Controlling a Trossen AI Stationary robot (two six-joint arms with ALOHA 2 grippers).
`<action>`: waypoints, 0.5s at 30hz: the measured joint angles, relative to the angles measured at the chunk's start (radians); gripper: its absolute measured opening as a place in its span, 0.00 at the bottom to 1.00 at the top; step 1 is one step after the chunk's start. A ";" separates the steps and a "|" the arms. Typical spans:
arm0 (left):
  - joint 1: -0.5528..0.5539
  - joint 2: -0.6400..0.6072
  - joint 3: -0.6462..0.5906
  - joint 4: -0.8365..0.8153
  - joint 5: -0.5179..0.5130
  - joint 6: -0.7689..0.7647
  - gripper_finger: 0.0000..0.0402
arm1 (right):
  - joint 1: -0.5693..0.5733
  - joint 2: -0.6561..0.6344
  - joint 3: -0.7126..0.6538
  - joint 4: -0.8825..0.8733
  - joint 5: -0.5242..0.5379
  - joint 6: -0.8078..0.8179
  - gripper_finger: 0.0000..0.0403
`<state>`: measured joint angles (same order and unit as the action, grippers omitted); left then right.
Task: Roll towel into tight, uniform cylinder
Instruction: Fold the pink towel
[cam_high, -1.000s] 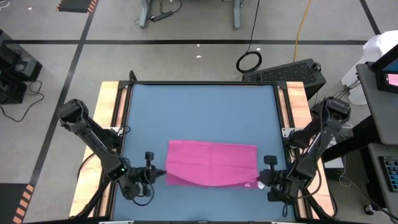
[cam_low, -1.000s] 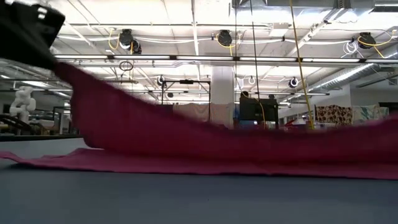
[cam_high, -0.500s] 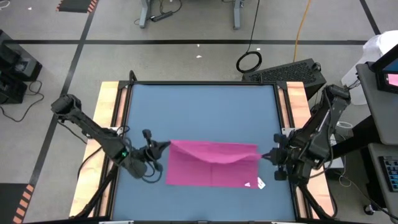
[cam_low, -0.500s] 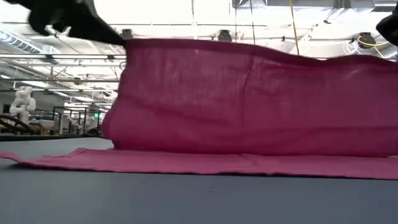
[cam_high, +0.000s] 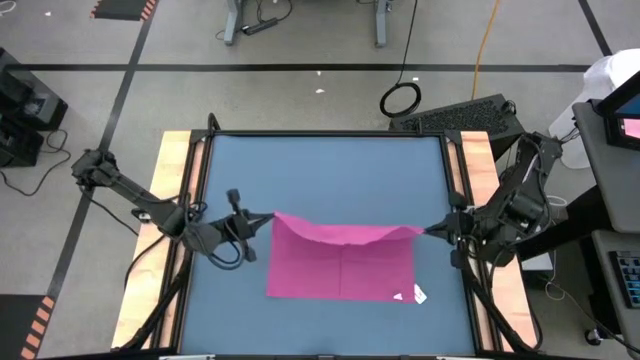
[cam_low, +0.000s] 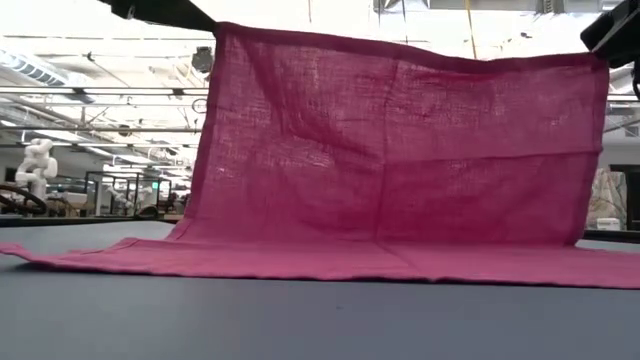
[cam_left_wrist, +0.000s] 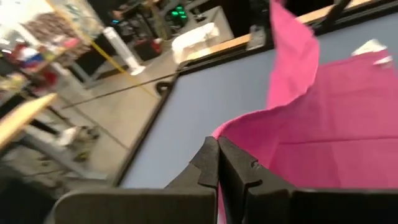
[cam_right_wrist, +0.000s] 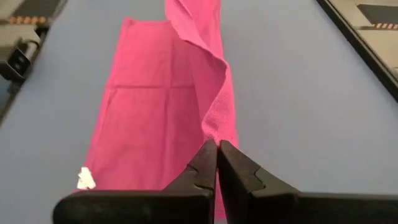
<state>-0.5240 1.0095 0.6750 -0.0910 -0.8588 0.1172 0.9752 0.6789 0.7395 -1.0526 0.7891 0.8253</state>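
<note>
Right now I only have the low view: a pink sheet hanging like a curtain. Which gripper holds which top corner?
Observer: In the high view the left gripper pinches the towel at its far left corner; the right gripper has the far right one.
Operator: Are both shut on it?
Observer: Yes, each wrist view shows the fingers closed on pink cloth.
Operator: Where's the tag?
Observer: The white tag lies flat at the near right corner, on the table.

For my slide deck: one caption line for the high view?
Left gripper and right gripper each pinch a far corner of the magenta towel, lifting that edge above the blue table.
</note>
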 joint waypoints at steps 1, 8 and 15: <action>-0.001 0.001 0.000 -0.003 0.022 -0.009 0.01 | 0.000 0.007 0.000 0.010 -0.003 0.000 0.01; -0.037 0.014 -0.029 -0.039 0.087 -0.120 0.01 | 0.002 0.104 0.000 0.067 -0.059 0.053 0.01; -0.094 0.014 -0.030 -0.085 0.091 -0.215 0.01 | 0.048 0.231 0.000 0.105 -0.115 0.176 0.01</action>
<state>-0.6184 1.0233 0.6453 -0.1761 -0.7681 -0.0977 1.0236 0.9101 0.7399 -0.9472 0.6742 1.0009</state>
